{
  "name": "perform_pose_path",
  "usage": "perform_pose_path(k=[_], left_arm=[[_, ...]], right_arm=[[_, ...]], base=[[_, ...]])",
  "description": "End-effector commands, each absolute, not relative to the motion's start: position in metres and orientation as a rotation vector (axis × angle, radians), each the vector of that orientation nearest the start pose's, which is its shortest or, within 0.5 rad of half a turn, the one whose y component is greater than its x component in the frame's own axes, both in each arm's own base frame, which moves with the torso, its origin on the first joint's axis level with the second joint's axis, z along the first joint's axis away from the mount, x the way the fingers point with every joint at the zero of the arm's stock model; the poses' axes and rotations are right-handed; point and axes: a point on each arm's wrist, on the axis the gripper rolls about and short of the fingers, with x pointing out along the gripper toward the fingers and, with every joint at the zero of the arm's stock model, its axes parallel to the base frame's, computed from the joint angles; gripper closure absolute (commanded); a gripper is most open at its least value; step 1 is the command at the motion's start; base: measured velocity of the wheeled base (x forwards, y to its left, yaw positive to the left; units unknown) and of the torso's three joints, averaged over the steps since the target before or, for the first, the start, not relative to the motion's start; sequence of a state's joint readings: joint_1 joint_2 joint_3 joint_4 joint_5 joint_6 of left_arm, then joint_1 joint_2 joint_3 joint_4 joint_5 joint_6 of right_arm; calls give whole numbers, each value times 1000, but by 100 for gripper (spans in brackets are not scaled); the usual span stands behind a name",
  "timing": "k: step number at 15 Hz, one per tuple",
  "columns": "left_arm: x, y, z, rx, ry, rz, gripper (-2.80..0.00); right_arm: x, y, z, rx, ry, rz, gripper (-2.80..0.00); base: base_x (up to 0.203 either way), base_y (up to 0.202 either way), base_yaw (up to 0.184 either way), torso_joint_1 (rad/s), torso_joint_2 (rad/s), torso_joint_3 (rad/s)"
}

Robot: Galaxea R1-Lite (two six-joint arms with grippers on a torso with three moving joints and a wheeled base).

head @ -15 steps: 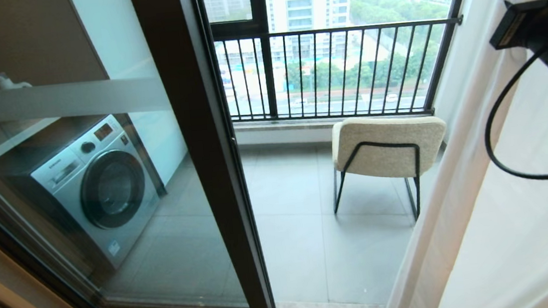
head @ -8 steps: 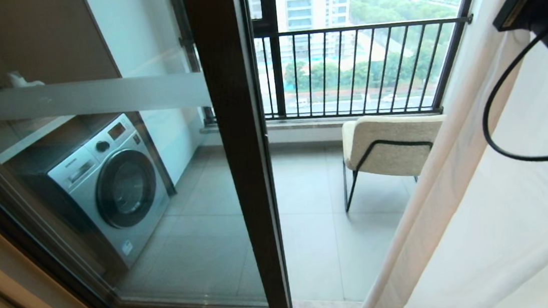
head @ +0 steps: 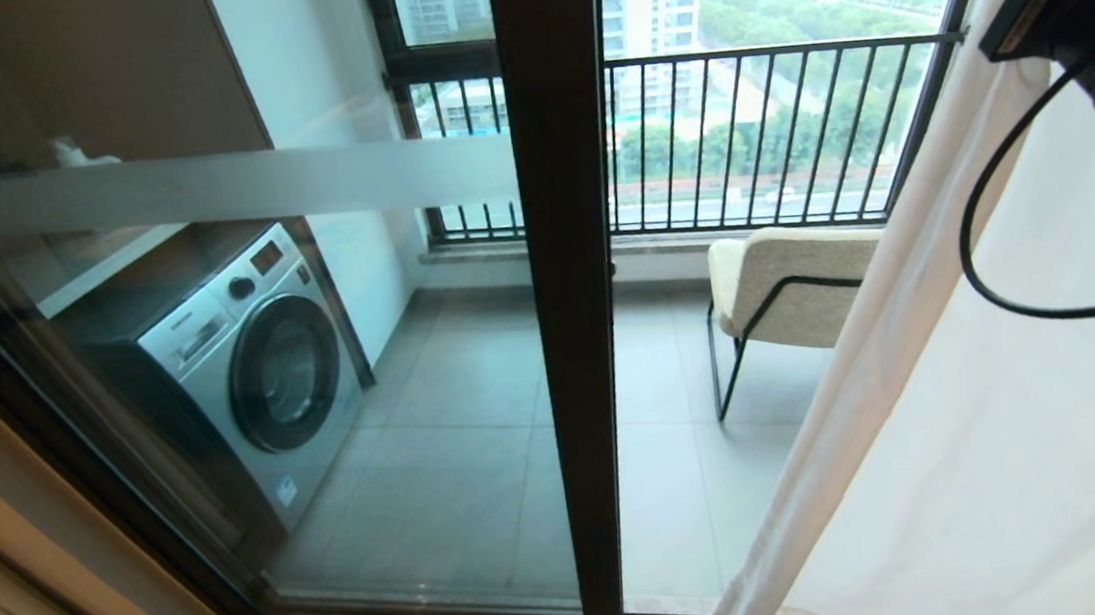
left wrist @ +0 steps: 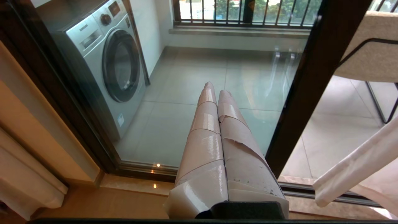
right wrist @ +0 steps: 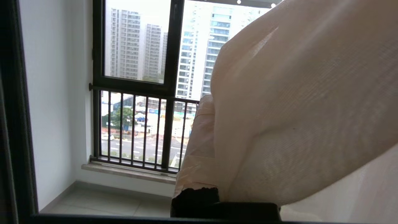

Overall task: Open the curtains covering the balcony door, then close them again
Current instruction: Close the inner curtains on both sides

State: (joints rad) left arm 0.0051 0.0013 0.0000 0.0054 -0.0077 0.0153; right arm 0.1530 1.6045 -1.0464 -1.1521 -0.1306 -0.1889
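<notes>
Sheer white curtains [head: 971, 427] w/ cream-beige folds hang bunched at the right side of the scene, draped from upper right down to the floor at the near edge. The balcony door [head: 571, 295], tall glass panels in a dark brown-black metal frame w/ a frosted white band across the left pane, stands mostly uncovered at centre and left.

The right hand [right wrist: 203, 124], tape-wrapped fingers pressed together, is raised at the far upper right, w/ curtain fabric lying over and against it; the fabric covers most of the fingers, and it seems pinched between them, tho the grip itself is hidden. In the head view only the arm's black wrist housing and a looping black cable [head: 993, 234] show in front of the curtain.

The left hand [left wrist: 214, 90], fingers closed flat against each other and holding nothing, sits low and near, pointing about level toward the door's glass pane.

Thru the glass: a silver front-loading washing machine [head: 242, 367] at left, a beige upholstered chair w/ black metal legs [head: 786, 284] at right, partly behind the curtain edge, and a black-barred railing [head: 742, 138] at the far side of the grey-tiled balcony floor [head: 479, 435].
</notes>
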Motion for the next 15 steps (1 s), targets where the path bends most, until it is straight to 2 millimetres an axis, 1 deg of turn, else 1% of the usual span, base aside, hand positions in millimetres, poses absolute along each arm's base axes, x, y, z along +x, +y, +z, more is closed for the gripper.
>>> perform_pose_path(k=[1, 15], left_arm=[[-23, 0, 75, 15, 7, -2, 0], [-23, 0, 75, 15, 8, -2, 0]], right_arm=[[280, 40, 329, -99, -593, -36, 0], [281, 40, 328, -101, -591, -36, 0]], base=[[0, 182, 2, 2, 3, 5], [0, 185, 2, 1, 4, 1]])
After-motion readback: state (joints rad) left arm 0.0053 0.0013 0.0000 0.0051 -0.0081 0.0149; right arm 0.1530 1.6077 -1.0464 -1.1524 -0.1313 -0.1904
